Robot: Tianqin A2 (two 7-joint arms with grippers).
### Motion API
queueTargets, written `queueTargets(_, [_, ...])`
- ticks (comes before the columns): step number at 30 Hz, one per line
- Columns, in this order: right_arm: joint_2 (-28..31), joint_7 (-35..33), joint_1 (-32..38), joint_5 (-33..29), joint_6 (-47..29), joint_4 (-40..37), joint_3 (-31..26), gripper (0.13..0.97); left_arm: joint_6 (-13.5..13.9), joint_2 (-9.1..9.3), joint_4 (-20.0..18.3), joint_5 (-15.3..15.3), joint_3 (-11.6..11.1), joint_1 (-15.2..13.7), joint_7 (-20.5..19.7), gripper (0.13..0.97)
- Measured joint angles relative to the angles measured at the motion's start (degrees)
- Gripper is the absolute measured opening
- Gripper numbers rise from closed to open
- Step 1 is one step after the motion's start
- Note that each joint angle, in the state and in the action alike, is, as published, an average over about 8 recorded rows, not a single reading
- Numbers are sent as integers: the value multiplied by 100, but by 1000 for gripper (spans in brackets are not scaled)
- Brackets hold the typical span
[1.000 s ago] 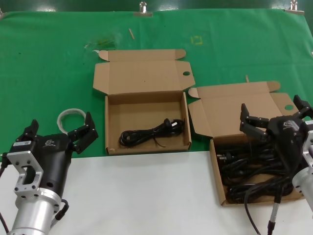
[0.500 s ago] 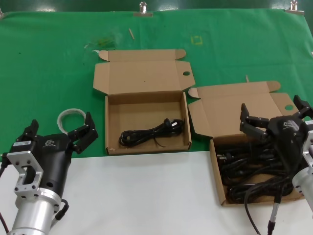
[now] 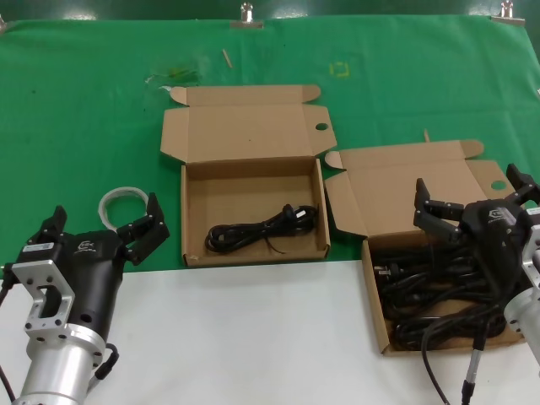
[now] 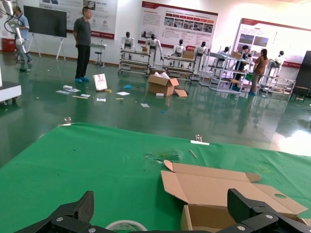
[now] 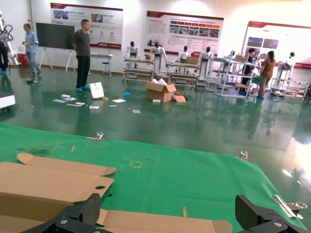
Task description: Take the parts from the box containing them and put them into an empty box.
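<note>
Right now my right tool (image 3: 472,213) hangs open over the shallow brown cardboard box (image 3: 380,325) heaped with black rubbery power cords (image 3: 439,304). My left tool (image 3: 103,229) waits open beside the second brown box (image 3: 253,253), which holds one cord (image 3: 261,228). No lettering is legible.

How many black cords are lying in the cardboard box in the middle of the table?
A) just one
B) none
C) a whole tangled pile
A: the middle box holds a single black cord on its floor, while the tangled pile fills the other box on the robot's right.
</note>
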Motion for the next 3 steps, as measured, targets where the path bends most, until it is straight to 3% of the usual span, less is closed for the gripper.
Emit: queueTargets(3, [0, 0, 0, 0, 0, 0, 0, 966, 0, 0, 0, 0, 0, 0, 0, 966])
